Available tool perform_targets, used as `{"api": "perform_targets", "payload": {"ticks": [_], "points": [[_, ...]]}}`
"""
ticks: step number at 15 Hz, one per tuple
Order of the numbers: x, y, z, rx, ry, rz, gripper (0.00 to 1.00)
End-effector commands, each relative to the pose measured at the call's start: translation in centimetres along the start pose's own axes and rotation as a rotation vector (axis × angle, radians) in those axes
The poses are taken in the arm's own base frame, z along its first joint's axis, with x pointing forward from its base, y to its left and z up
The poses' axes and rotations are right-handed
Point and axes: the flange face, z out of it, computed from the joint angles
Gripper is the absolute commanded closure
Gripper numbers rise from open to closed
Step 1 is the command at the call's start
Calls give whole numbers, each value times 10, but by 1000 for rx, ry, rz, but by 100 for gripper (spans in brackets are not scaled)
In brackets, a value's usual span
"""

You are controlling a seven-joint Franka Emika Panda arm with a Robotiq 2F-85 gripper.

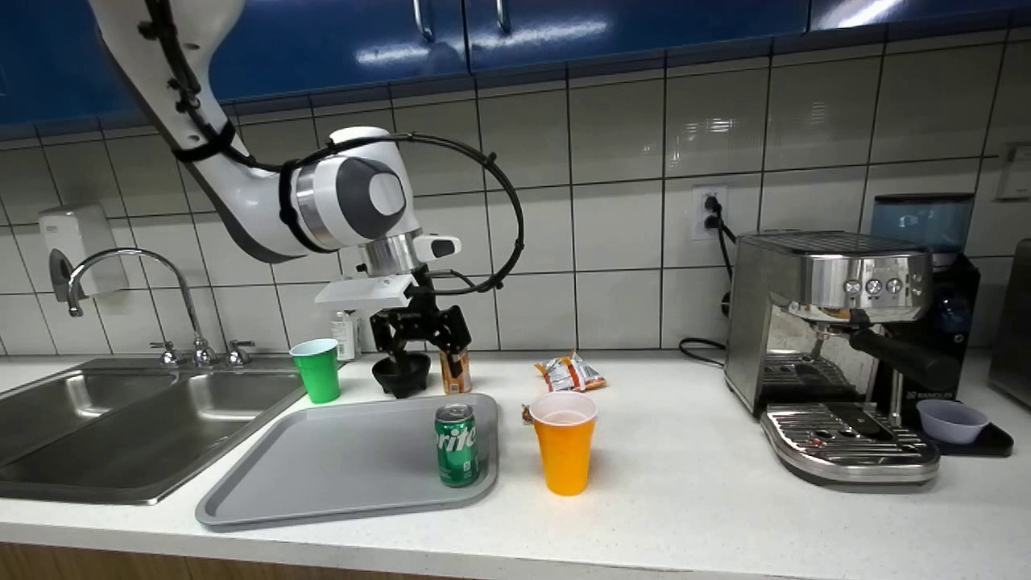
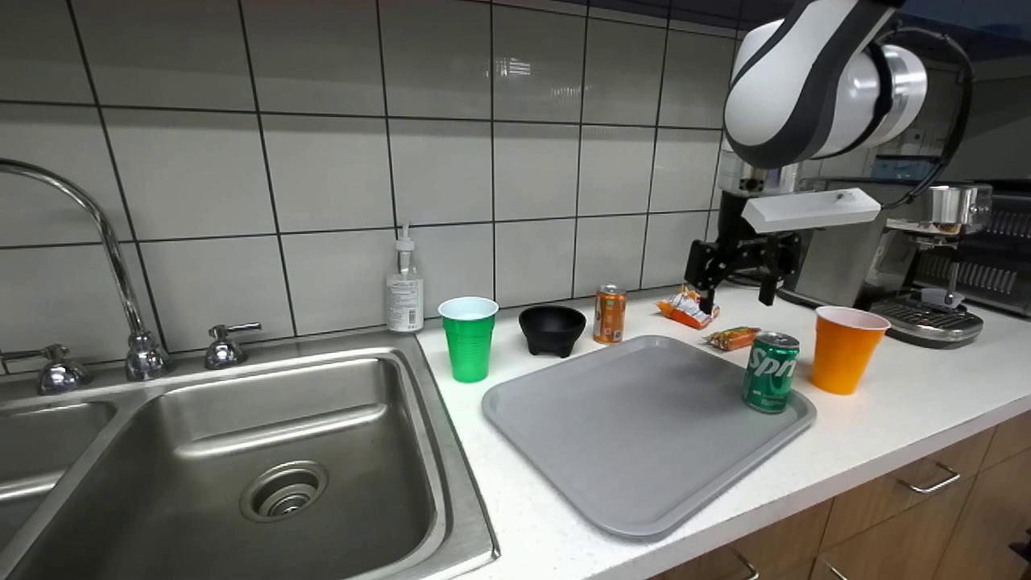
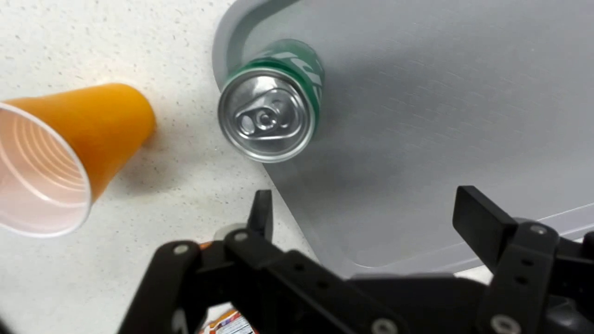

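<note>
- Black fingers (image 3: 482,225) of the gripper (image 3: 365,202): spread wide apart, grip empty, tips directed downward.
- Gripper position: suspended above the white countertop (image 1: 685,499), near one edge of the grey tray (image 2: 620,435). In the wrist view, one finger overlies the countertop beside that edge; the other overlies the tray surface.
- Green can (image 3: 274,104): upright on the tray, close to the edge facing the orange cup (image 1: 565,443). In the wrist view it sits beyond the fingertips, clear of both.
- Orange cup: upright on the countertop, just beside the tray, pale inside.
- Packets: a crinkled bag (image 2: 686,308) lies near the tiled wall (image 2: 330,177); a smaller packet (image 2: 731,338) lies just beside the tray.
- Wall side of the tray: orange can (image 2: 610,314), black bowl (image 2: 552,329) and green cup (image 2: 469,342) stand upright in a row.
- Pump bottle (image 2: 404,290): upright at the rear corner of the steel sink (image 2: 457,483), which carries a chrome faucet (image 2: 119,270).
- Espresso machine (image 1: 830,278): positioned on the countertop, well apart from the tray.
- White arm (image 1: 266,193): extends downward in front of blue cabinets (image 1: 644,32).
</note>
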Motion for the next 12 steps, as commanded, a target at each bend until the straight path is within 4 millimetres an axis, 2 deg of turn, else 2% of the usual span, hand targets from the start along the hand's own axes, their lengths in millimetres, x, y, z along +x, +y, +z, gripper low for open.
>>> {"api": "perform_targets", "payload": {"ticks": [1,12], "points": [[-15,17,-3,2,9,46,0],[-27,43,21,4,-46,99,0]]}}
